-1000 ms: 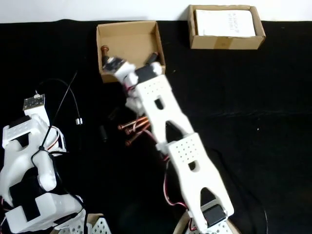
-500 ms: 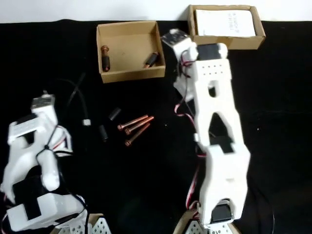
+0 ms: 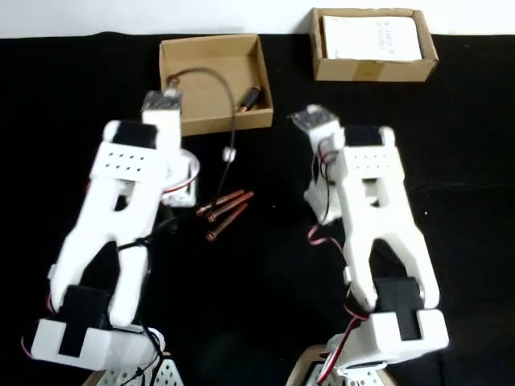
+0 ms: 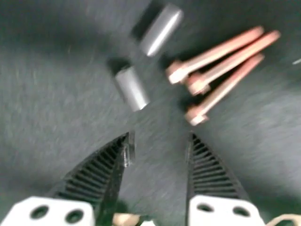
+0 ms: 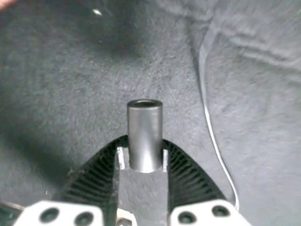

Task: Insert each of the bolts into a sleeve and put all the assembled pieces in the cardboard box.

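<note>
Three copper bolts (image 3: 226,206) lie together on the black cloth; in the left wrist view the bolts (image 4: 221,61) sit beside two dark sleeves (image 4: 160,23) (image 4: 132,87). My left gripper (image 4: 157,141) hovers open just short of the nearer sleeve, nothing between its fingers. The left arm (image 3: 129,185) stretches over that spot. My right gripper (image 5: 143,155) is shut on an upright grey sleeve (image 5: 145,132) above bare cloth, to the right of the bolts. The cardboard box (image 3: 211,117) at the back holds an assembled piece (image 3: 251,98); another (image 3: 171,81) peeks out beside the left arm's camera.
A second cardboard box (image 3: 374,67) with white paper inside stands at the back right. A thin cable with a white plug (image 3: 229,153) arcs from the left arm over the box's front wall. The right arm (image 3: 370,201) fills the table's right middle.
The left arm has swung from the far left out over the sleeves and bolts. The right arm has left the cardboard box and pulled back to the right.
</note>
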`<state>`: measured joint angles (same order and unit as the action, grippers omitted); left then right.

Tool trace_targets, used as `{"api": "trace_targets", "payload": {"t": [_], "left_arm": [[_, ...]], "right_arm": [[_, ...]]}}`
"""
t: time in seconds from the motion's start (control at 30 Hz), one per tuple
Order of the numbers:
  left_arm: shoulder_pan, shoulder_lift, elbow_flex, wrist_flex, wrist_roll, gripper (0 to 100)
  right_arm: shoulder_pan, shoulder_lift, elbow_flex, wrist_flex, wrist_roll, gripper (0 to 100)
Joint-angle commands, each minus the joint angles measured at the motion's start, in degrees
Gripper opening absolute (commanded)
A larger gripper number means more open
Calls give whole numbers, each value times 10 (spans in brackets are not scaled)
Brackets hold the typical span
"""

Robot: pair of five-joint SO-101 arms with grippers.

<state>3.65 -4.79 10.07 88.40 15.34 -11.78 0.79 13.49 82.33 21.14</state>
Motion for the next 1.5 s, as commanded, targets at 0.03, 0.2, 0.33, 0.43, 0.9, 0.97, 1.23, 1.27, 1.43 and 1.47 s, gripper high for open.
{"api": "trace_targets", "payload": {"t": [0.03,0.2,0.33,0.43,0.9,0.97,1.23,1.27,1.43,1.47], "left_arm": [[53,-2,-71,3,60,208],[77,69,-95,-27,138,207],[78,172,-138,-33,147,207],[77,247,-187,-44,85,207],[51,426,-357,-41,-79,95],[53,425,-358,-41,-110,87],[51,421,-362,17,-187,88],[51,421,-362,24,-200,88],[51,427,-358,11,-273,88],[48,427,-358,-2,-280,88]], "right_arm": [[6,-73,164,-166,-55,8],[4,-101,339,-383,-87,8],[7,-109,409,-460,-119,8],[14,-117,412,-463,-124,8],[29,-118,412,-481,-125,8],[29,-118,412,-481,-125,8],[29,-118,411,-481,-125,8],[29,-118,411,-481,-125,8],[29,-118,411,-481,-125,8],[29,-118,411,-481,-125,8]]}}
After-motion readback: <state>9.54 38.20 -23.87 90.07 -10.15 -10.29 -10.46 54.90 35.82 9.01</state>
